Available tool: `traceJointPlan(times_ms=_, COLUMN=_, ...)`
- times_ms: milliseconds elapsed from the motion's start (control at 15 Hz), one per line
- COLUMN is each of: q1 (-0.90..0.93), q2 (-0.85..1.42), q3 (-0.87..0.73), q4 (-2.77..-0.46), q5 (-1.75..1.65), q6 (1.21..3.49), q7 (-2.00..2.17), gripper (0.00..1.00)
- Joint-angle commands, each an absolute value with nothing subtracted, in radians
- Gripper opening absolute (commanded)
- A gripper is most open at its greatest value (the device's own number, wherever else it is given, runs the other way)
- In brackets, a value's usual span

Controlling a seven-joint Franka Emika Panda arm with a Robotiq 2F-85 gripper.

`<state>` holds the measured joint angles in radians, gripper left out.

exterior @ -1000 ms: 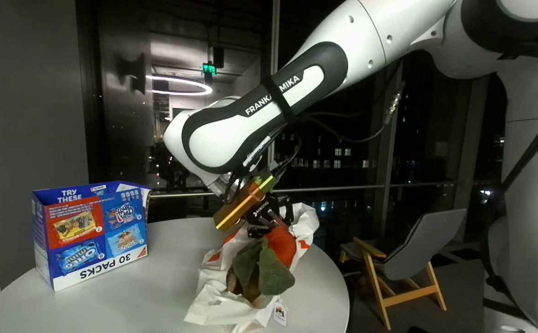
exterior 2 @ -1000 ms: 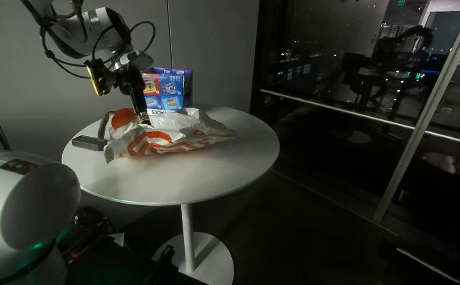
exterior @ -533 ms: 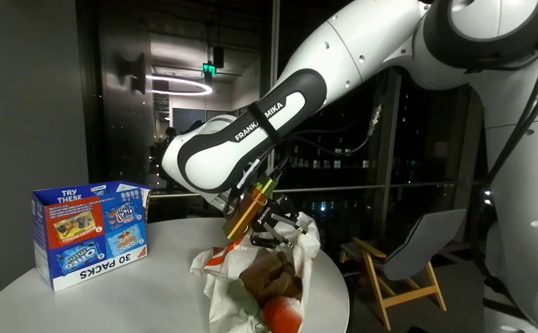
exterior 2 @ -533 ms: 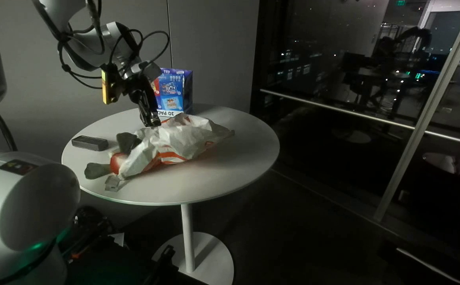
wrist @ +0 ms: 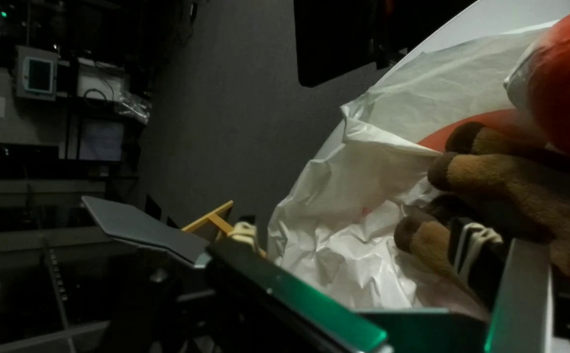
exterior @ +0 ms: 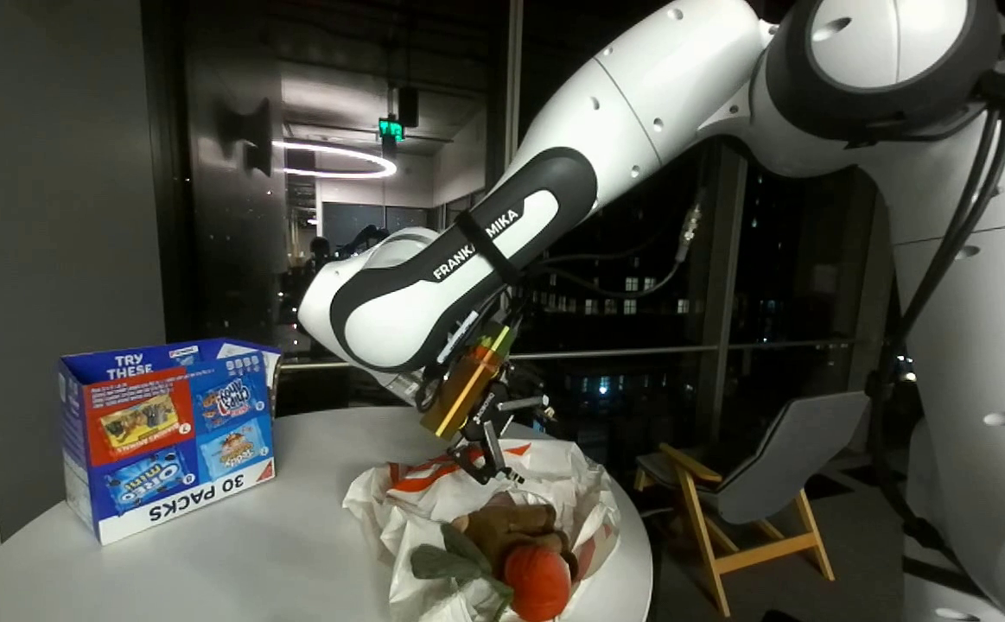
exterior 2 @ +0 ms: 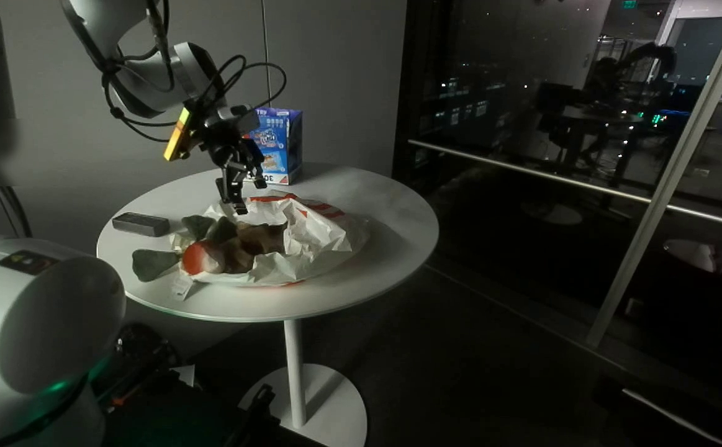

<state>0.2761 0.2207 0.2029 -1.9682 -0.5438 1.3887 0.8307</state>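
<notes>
Green leaves (exterior: 446, 563) by the plush (exterior: 508, 527) escape wrist view.

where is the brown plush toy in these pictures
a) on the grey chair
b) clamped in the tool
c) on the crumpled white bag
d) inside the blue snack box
C: both exterior views show the brown plush toy with the crumpled white bag under and around it, while the tool is open with nothing clamped in it.
</notes>
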Motion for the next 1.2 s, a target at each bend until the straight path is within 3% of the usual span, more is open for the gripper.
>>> traceJointPlan(times_ms=0, q1=0.316, q2=0.231, q3=0.223, q4=-1.985, q5=-0.622, q6=1.454, q7=0.800, gripper=1.00)
traceJointPlan(times_ms=467, q1=0.345, q2=0.251, q3=0.221, q4=-1.990, q5=-0.646, q6=1.439, q7=0.908, gripper=1.00)
traceJointPlan(times_ms=1133, q1=0.419, q2=0.171, q3=0.325, q4=-2.039, q5=-0.687, q6=1.779, q7=0.672, gripper=1.00)
